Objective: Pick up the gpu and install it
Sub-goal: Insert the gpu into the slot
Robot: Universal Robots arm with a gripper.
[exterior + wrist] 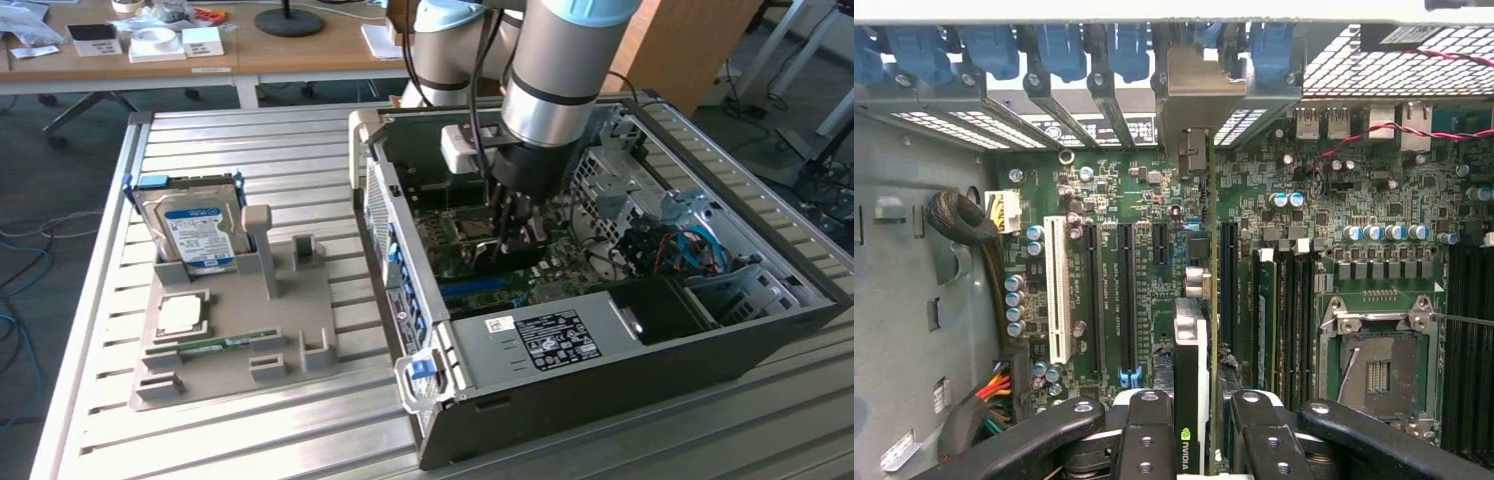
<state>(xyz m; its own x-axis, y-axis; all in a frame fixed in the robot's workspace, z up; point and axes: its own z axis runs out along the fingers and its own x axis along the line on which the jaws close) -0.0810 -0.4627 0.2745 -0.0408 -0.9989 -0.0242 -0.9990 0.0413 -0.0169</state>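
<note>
Gripper [1199,425] tight on gpu [1194,330], card edge-on over mobo [1354,190], inside open PC case [601,390].

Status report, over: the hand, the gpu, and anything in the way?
The hand is shut on the gpu. Card upright inside the case, over the motherboard slots; seated or not, cannot tell. Cables lie apart from it.

Thin dark gpu [1192,365], upright on edge, inside open computer case [601,372]
</note>
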